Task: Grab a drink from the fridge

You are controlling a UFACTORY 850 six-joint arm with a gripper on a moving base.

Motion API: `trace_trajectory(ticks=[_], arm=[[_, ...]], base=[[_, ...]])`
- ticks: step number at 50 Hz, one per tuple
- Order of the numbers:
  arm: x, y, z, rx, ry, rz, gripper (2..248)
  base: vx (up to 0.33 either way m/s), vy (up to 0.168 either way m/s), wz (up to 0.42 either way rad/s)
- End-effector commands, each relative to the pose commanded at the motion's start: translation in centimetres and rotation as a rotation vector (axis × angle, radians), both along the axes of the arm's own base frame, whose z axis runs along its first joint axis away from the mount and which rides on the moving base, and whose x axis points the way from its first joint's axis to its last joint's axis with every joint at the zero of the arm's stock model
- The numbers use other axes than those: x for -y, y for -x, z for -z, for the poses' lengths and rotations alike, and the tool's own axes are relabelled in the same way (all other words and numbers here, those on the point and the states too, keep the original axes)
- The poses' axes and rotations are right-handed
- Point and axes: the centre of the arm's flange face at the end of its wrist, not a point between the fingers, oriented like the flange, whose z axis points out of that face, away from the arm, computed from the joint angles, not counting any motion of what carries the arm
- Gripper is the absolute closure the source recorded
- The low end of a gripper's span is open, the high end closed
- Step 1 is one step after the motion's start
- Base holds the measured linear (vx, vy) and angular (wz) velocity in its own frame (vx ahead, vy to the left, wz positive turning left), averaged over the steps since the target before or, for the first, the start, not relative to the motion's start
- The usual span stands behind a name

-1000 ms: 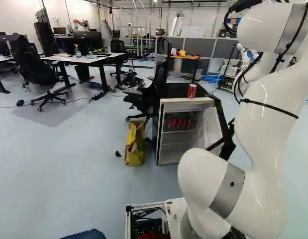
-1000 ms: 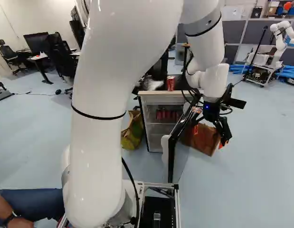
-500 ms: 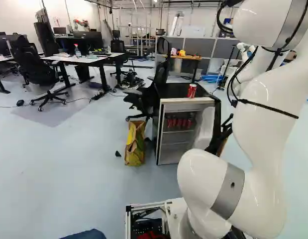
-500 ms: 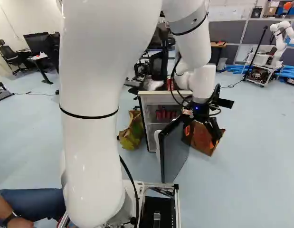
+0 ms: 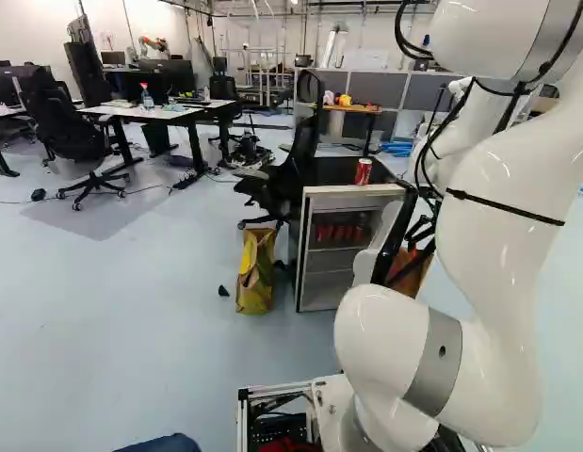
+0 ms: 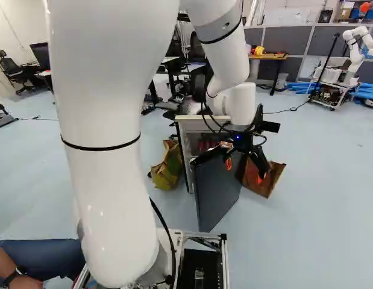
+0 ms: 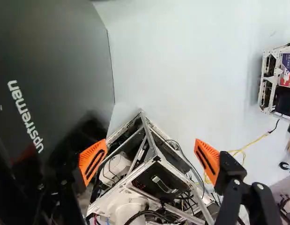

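Standing wide and empty, the gripper [image 7: 150,143] is positioned outside the fridge [image 5: 352,191], beside the outer face of its part-open door [image 6: 216,192]. Red cans [image 5: 339,233] sit inside the fridge; one drink can [image 5: 364,171] stands on its top. Probable step: door closure. Next, the gripper should push the door toward the fridge front.

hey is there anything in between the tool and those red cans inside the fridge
Yes, the fridge door. It stands partly open, with the tool on its outer side, while the red cans sit inside the fridge, on the door's other side.
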Motion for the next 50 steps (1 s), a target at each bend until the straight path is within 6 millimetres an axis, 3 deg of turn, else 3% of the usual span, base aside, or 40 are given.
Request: trace_trajectory(ticks=[50], arm=[[-9.8,-1.8,0.2,0.174,0.052,-0.247,3]], base=[[0.000,0.000,0.000]])
